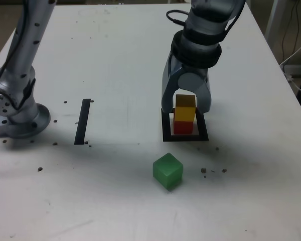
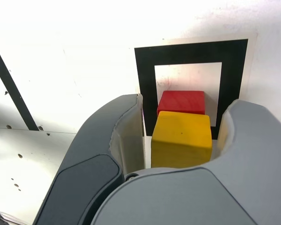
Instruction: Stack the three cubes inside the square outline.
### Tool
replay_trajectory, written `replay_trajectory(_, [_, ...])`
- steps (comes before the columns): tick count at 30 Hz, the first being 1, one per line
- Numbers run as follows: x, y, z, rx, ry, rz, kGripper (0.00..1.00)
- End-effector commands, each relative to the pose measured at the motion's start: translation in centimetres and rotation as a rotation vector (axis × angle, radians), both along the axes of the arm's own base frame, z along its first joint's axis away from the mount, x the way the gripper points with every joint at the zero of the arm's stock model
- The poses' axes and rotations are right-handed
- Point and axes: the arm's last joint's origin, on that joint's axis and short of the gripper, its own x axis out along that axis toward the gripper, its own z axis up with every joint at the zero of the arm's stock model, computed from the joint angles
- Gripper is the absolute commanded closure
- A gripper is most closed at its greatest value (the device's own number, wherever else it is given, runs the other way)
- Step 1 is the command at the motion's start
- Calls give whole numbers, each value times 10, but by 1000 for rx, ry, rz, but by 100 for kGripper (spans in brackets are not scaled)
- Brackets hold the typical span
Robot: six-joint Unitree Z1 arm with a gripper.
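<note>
Closest to me, the green cube (image 1: pixel 168 171) sits alone on the white table (image 1: pixel 120 60), a little in front of the square outline (image 1: pixel 185 137) and apart from it. Behind it, inside that black frame, the red cube (image 1: pixel 182 127) rests on the pale centre with the yellow cube (image 1: pixel 184 114) stacked on top of it. The gripper (image 1: pixel 185 103) hangs straight down around the yellow cube; in the wrist view its jaws stand narrowly parted, a thin gap showing on each side of the yellow block (image 2: pixel 181 139), so it grips nothing. Off to the exterior view's left lies a straight black strip (image 1: pixel 83 121), and further left a grey arm base (image 1: pixel 20 118) stands on the table.
</note>
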Motion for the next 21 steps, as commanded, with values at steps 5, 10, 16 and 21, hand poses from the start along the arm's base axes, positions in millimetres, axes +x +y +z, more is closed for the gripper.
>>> replay_trajectory(5, [-4,1,8,15,-22,-6,0])
replay_trajectory(10, [-14,-3,25,30,-64,-24,0])
replay_trajectory(16, [-47,-14,57,18,-148,-3,0])
replay_trajectory(21, [-83,-36,75,16,-224,113,0])
